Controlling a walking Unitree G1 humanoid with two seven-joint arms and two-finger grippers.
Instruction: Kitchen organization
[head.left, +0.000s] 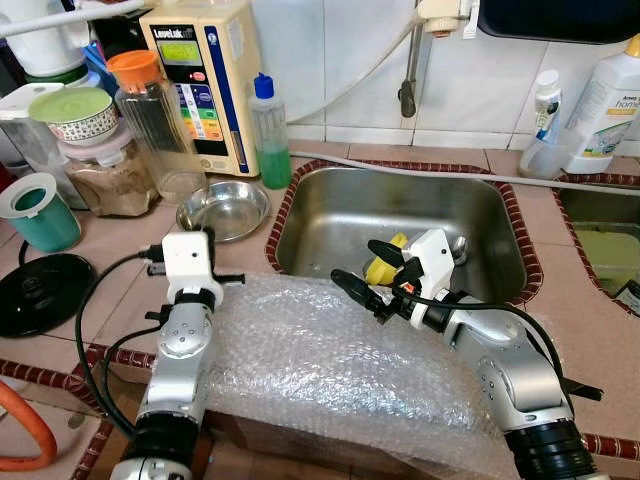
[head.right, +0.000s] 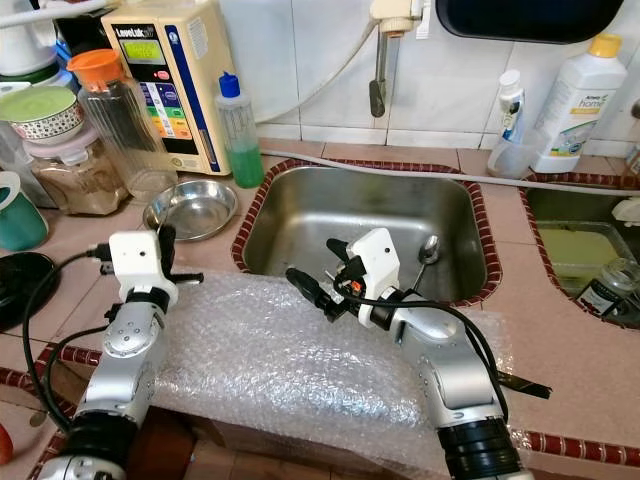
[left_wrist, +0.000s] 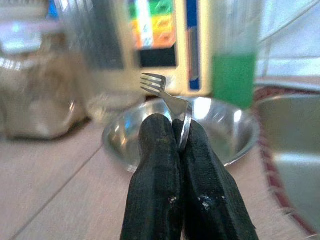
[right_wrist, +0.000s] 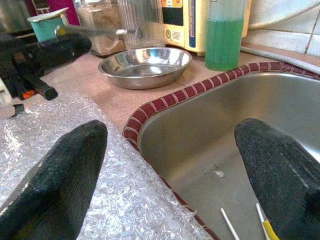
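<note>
Over the tiled counter, beside the steel bowl (head.left: 222, 208), the left gripper (left_wrist: 179, 150) pinches a fork (left_wrist: 165, 97) tight between its fingers, tines pointing toward the bowl. Across the bubble wrap (head.left: 320, 350), the right gripper (right_wrist: 172, 175) hangs at the sink's (head.left: 400, 215) near rim, fingers spread wide, holding nothing.

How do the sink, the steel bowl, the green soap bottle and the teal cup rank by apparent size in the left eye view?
1. Sink, clearly largest.
2. Steel bowl.
3-4. Green soap bottle and teal cup look alike: the bottle taller and slimmer, the cup squatter. No ranking between them.
</note>
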